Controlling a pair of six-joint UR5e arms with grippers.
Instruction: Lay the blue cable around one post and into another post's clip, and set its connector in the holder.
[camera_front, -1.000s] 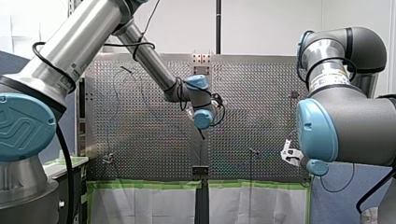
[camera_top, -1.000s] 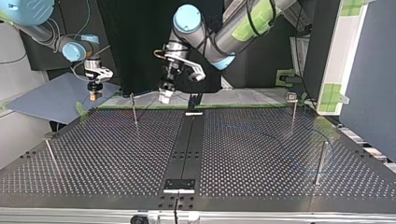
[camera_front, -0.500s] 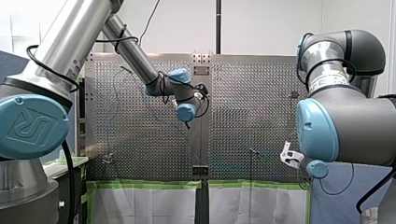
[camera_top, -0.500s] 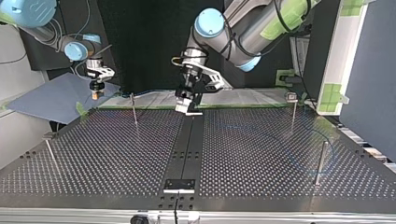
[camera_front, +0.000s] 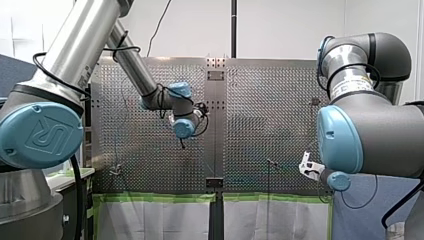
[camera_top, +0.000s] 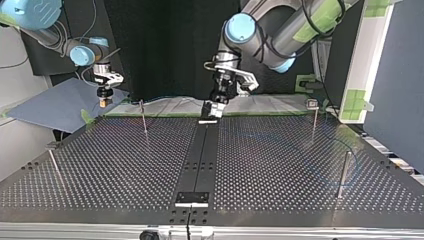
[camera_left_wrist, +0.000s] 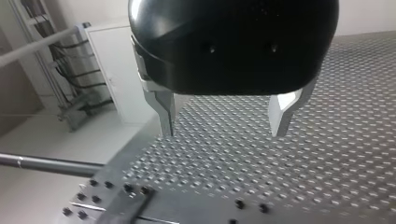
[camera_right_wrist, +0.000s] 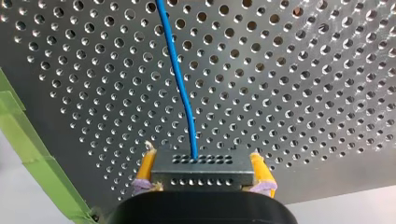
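Left end effector (camera_left_wrist: 224, 130) moved, jaws apart, empty; right end effector (camera_right_wrist: 202, 161) clamps connector (camera_right_wrist: 202, 177).

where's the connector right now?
The connector is clamped in my right gripper's jaws at the top view's left; in the right wrist view the blue cable runs ahead from it.

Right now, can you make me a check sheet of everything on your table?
Surface: perforated metal table, dark strip down its middle.
Job's things: four thin metal posts stand on it; one carries a small clip; grey holed connector is held, not yet set down.
Clutter: nothing seen.
Grippers: my left gripper, metal fingers open and empty, above the table; my right gripper, yellow pads shut on the connector.
Cables: thin blue cable leaves the connector; its path round the posts is too faint to tell.
Surroundings: green tape along the table's edge; white wall behind.
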